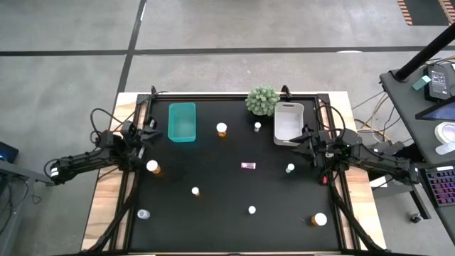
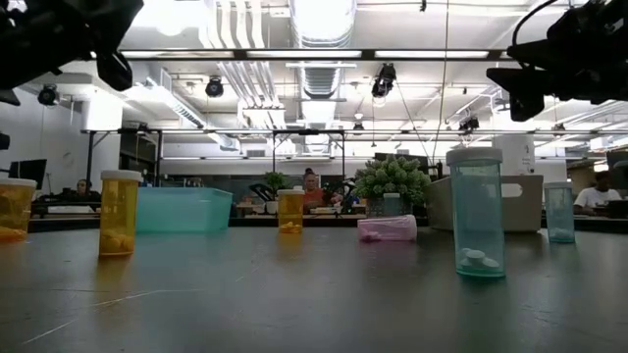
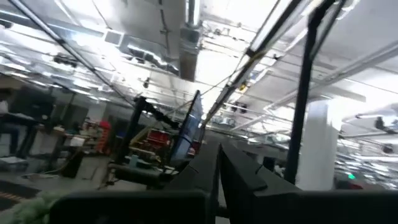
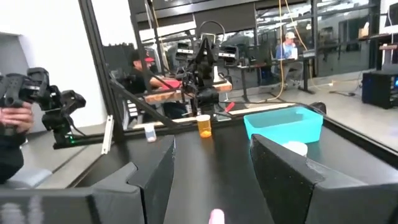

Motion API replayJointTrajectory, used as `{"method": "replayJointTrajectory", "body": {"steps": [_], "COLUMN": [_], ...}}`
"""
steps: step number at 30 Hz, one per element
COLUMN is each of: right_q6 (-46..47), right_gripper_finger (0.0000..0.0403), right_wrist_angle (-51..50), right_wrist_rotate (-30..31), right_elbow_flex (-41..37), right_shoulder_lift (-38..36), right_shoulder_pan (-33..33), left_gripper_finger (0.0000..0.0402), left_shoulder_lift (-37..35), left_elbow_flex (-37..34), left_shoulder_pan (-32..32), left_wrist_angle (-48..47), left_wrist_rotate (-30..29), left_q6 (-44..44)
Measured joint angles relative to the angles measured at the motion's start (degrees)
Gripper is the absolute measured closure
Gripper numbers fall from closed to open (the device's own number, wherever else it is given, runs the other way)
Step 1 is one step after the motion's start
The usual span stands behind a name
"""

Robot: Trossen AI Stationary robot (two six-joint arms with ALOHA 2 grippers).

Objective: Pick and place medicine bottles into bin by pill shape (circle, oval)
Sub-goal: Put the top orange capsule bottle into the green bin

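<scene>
Several medicine bottles with white caps stand scattered on the black table [image 1: 213,227]. Among them are an amber one [image 1: 222,129] near the teal bin [image 1: 182,121], an amber one [image 1: 152,166] at the left, and a clear one [image 1: 290,168] at the right. A pink bottle [image 1: 248,166] lies on its side at the middle. My left gripper [image 1: 146,132] hovers at the table's left edge beside the teal bin, shut and empty; its wrist view [image 3: 217,163] looks up at the ceiling. My right gripper [image 1: 307,139] hovers at the right edge by the white bin [image 1: 288,122], open and empty [image 4: 211,158].
A spiky green plant ball [image 1: 262,100] sits at the far edge between the two bins. More bottles stand near the front: a pale one [image 1: 143,213], a small one [image 1: 252,210] and an amber one [image 1: 319,220]. People sit in the room behind the table [image 2: 312,186].
</scene>
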Motion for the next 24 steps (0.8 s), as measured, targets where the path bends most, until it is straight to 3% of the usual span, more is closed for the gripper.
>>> {"method": "replayJointTrajectory", "body": {"steps": [6,11,20,24], "right_q6": [-0.8,-1.0,-4.1,-4.2], "right_gripper_finger": [0.0202,0.0202,0.0202,0.0202], "right_wrist_angle": [0.9,3.2,4.5,7.3], "right_wrist_rotate": [0.0,0.0,0.6,6.2], "right_elbow_flex": [0.0,0.0,0.0,0.2], "right_shoulder_lift": [0.0,0.0,0.0,0.0], "right_shoulder_pan": [0.0,0.0,0.0,0.0], "left_gripper_finger": [0.0402,0.0402,0.0402,0.0402], "left_shoulder_lift": [0.7,5.5,24.8,34.2], "left_elbow_flex": [0.1,3.0,14.2,21.2], "left_shoulder_pan": [0.0,0.0,0.0,0.0], "left_wrist_angle": [4.5,5.9,5.3,0.4], "left_wrist_rotate": [-1.8,-4.7,-6.0,-5.8], "left_q6": [-3.5,-4.3,-4.7,-6.1]}}
